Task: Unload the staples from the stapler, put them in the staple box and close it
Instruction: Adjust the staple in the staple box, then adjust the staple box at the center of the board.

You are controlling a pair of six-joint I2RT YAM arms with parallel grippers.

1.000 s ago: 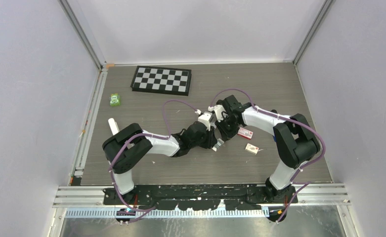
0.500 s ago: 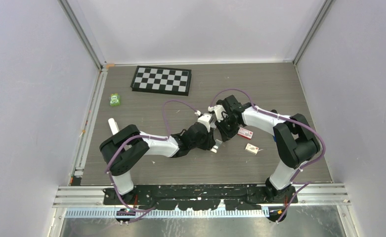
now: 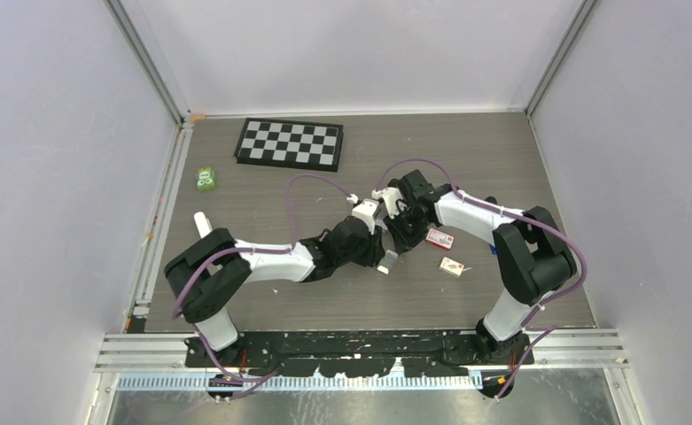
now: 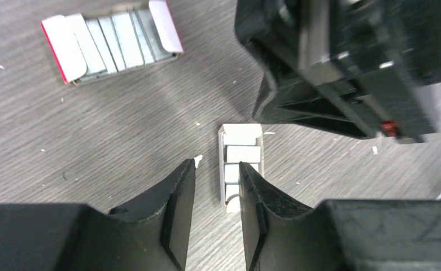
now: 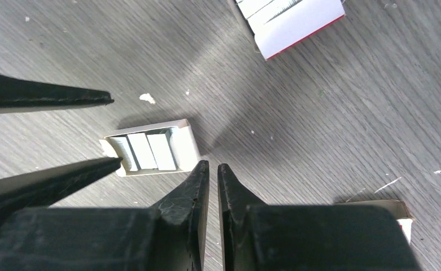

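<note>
1. Left claw (image 4: 217, 164) sits low over the table (image 3: 501, 159) mid-scene, fingers apart with a clear gap and nothing gripped.
2. Staples (image 4: 243, 153) lie as short grey blocks in a small open box (image 4: 240, 129), flat on the table just past the left claw's fingertips. One finger overlaps the box's near end in the left wrist view; cannot tell if it touches.
3. Right claw (image 5: 213, 165) has its fingers pressed nearly together with only a thin slit between, holding nothing. Its tips are just beside one end of the small open box.
4. The two claws face each other closely, with the small open box between them. The right claw's black body fills the upper right of the left wrist view.
5. Red-edged box (image 4: 112, 48) lies open with rows of grey staple strips inside, on the table apart from the small open box, farther from the arm bases.
6. Tan box (image 3: 451, 266) lies near a separate red-and-white box, closer to the arm bases, not touching it.
7. Checkerboard (image 3: 289, 143) is at the far left of the table. A green item (image 3: 206, 180) and a white stick (image 3: 202, 223) lie by the left edge, well apart from both claws.
</note>
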